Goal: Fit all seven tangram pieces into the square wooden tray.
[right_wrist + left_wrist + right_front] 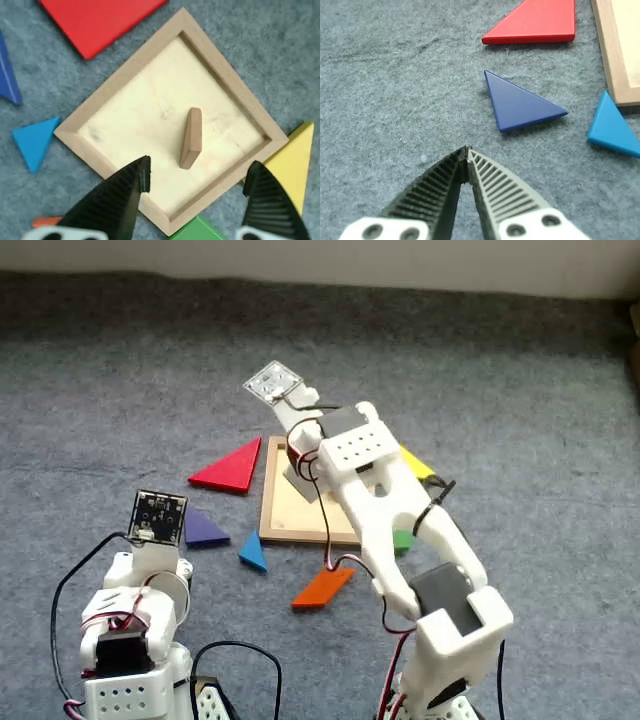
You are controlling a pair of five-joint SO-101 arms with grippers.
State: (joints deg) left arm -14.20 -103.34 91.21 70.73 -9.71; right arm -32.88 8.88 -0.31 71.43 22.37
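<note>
The square wooden tray (120, 75) lies on the grey carpet, and a small brown piece (191, 137) stands on its edge inside it. My right gripper (199, 173) hovers open just above that piece, touching nothing. Around the tray (268, 490) lie a red triangle (230, 468), a dark blue triangle (205, 528), a light blue triangle (254, 552), an orange parallelogram (322, 587), a yellow piece (418, 462) and a green piece (403, 540). My left gripper (466, 151) is shut and empty, low over the carpet a short way from the dark blue triangle (517, 105).
The right arm (400, 510) stretches over the tray's right side and partly hides the green and yellow pieces. The red triangle (537, 22) and light blue triangle (612, 127) lie near the tray's corner (615, 55). Open carpet surrounds the pieces.
</note>
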